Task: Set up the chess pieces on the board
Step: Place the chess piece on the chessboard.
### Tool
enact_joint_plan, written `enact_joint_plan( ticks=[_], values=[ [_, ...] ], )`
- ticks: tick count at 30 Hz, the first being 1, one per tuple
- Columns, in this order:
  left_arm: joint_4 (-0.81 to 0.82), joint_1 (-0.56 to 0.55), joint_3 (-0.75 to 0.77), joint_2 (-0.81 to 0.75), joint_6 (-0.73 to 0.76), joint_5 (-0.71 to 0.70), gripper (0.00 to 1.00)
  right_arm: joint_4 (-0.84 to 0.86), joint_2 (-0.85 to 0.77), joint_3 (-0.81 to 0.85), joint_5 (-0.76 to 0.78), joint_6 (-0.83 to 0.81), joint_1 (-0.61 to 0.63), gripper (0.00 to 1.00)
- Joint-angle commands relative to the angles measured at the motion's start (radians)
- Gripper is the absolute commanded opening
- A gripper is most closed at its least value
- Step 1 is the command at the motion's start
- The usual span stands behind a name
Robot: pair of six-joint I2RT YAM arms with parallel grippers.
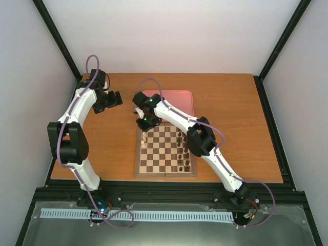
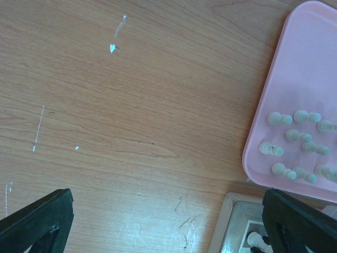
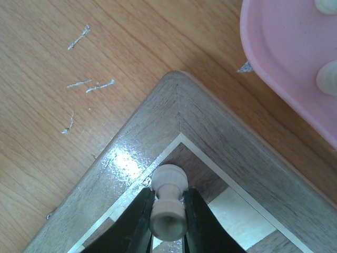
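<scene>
My right gripper [image 3: 167, 211] is shut on a cream chess piece [image 3: 168, 203], held upright over the dark corner square of the board [image 3: 174, 100]; whether it touches the square is unclear. From above, that gripper [image 1: 143, 124] is at the board's far-left corner [image 1: 165, 174], and another cream piece [image 1: 145, 137] stands just in front of it. Several cream pieces [image 2: 295, 137] lie in the pink tray [image 2: 295, 63]. My left gripper [image 2: 168, 232] hangs open over bare table left of the tray, holding nothing; from above it [image 1: 110, 100] is at the far left.
Dark brown pieces [image 1: 185, 154] stand along the board's right side. The pink tray [image 1: 177, 100] lies right behind the board, its corner [image 3: 284, 47] close to my right gripper. The board's corner [image 2: 224, 226] with one cream piece [image 2: 256, 241] shows beside my left gripper's right finger [image 2: 300, 221].
</scene>
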Motion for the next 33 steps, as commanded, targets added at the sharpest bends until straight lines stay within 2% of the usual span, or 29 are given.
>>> enact_joint_plan(
  ticks=[1,14,26,33],
  values=[
    [0.006,0.000,0.007,-0.025,0.003,0.013,1.00,-0.016,0.012,0.004,-0.002,-0.011,0.013,0.19],
    [0.005,0.001,0.011,-0.030,0.003,0.016,1.00,-0.008,-0.007,0.034,0.040,-0.011,0.009,0.38],
    [-0.001,0.001,0.025,-0.030,0.005,0.015,1.00,0.014,-0.026,0.109,0.060,0.001,-0.012,0.41],
    [-0.005,0.001,0.030,-0.027,0.004,0.012,1.00,0.058,-0.119,0.110,0.093,0.029,-0.064,0.44]
  ],
)
